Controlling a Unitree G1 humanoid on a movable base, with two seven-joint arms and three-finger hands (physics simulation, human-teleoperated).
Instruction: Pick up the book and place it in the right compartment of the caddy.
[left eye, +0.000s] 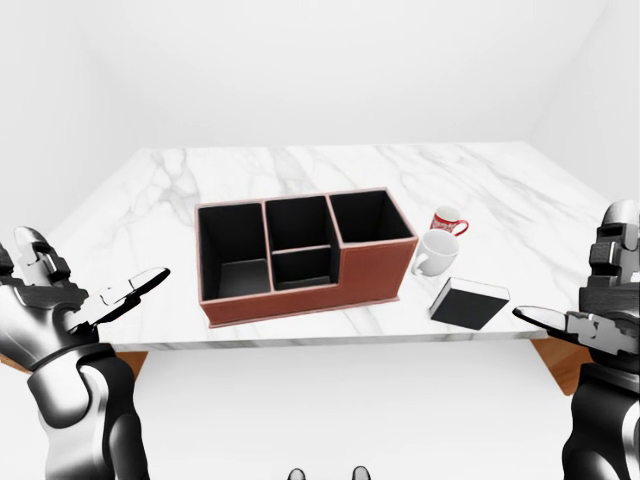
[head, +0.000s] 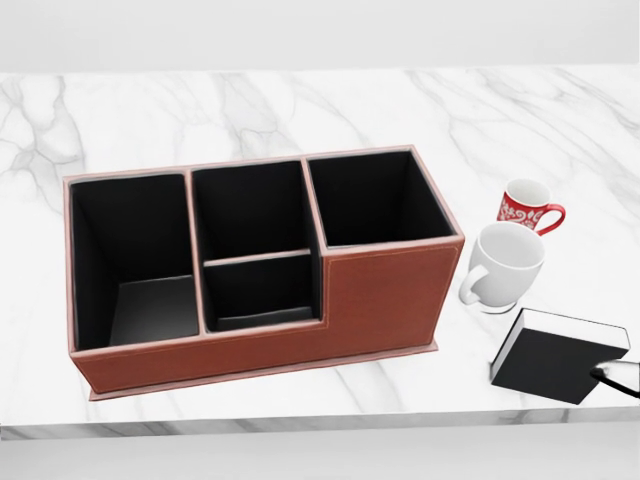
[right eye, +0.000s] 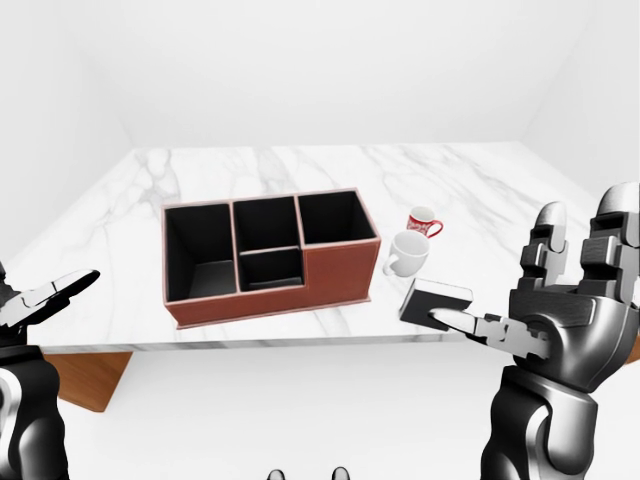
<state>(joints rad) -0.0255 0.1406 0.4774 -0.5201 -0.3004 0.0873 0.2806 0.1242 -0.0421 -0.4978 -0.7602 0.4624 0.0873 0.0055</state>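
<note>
The book (head: 553, 361), black-covered with white page edges, stands upright on the marble table (head: 300, 110) near its lower edge, right of the caddy. The brown caddy (head: 390, 290) has black-lined compartments; its right compartment (head: 375, 200) holds nothing. In the right-eye view my right hand (right eye: 520, 290) is open, raised to the right of the book, its thumb tip overlapping the book's lower edge. A right fingertip (head: 620, 376) shows at the book's right corner in the head view. My left hand (left eye: 100, 290) is open, over the table's front-left part in the left-eye view.
A white mug (head: 505, 262) stands just above the book, with a red patterned mug (head: 528, 205) behind it, both right of the caddy. White walls surround the table. Brown wooden floor (left eye: 555, 360) shows below the table's corners.
</note>
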